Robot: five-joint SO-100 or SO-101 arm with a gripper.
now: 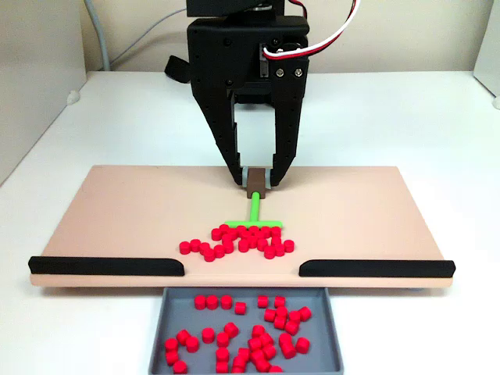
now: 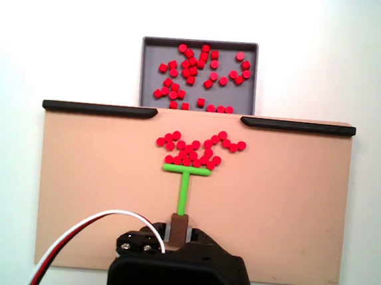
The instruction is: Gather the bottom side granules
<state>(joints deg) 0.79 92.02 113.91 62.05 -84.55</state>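
Basically granules: small red plastic-looking beads, stubby cylinders, all alike; you should treat them as very light, hard and likely to roll or skitter, too small to pinch one by one, so push them as a group
Where granules sit: loose cluster on the tan board, touching or just beside the crossbar of the green T-tool; in the other fixed view the cluster lies between the crossbar and the gap in the black rail
More granules: a scattered lot already in the grey tray past the board edge, seen in both fixed views
Hold point: you do not grip the beads; you hold the T-tool by the brown block at the end of its stem, crossbar is the pushing face
Gripper: gripper is closed down on that brown block, jaws narrow, fingertips either side of it; in the other fixed view the gripper shows the same clamp on the block
Arm pose: wrist steep, fingers pointing down at the board, tool stem running straight from the gripper toward the rail gap, crossbar square to the push line
Handling risk: my read, beads at the cluster's ends can slip round the crossbar tips; the tail of beads trailing off to one side looks most likely to escape
Rail: two black strips along the tray-side edge, gap between them lines up with the tray
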